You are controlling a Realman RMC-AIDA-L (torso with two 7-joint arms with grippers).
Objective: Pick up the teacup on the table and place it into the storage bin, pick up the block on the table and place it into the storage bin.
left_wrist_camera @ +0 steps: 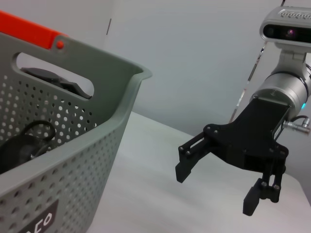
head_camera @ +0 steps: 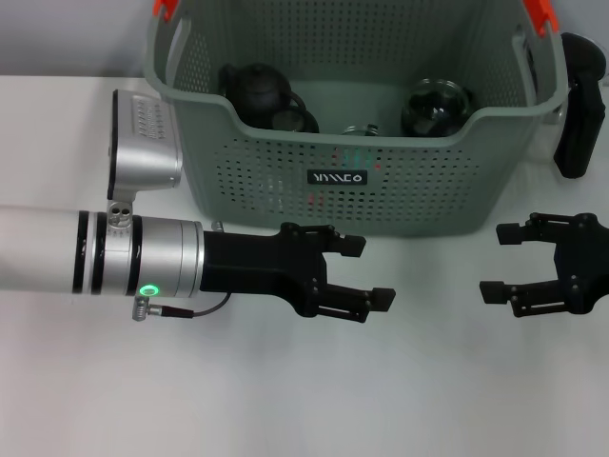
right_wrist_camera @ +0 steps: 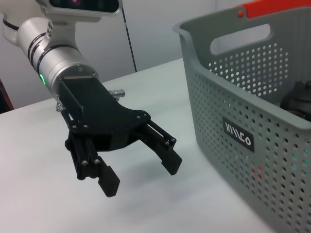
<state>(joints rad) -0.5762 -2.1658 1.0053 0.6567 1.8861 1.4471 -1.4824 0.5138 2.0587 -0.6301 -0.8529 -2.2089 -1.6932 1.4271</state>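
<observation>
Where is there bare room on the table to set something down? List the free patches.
Free: the white table nearer the robot than both grippers, and the gap between the left gripper and right gripper. Crowded: inside the grey-green perforated plastic storage bin, holding a dark teapot and other dark items.

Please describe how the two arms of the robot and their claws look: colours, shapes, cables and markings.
The left arm is a white tube with black rings and a silver metal wrist carrying a green light; a thin black cable loops under it. A silver camera box sits beside the wrist. The left claw and right claw are matte black, each with two flat linked fingers.
</observation>
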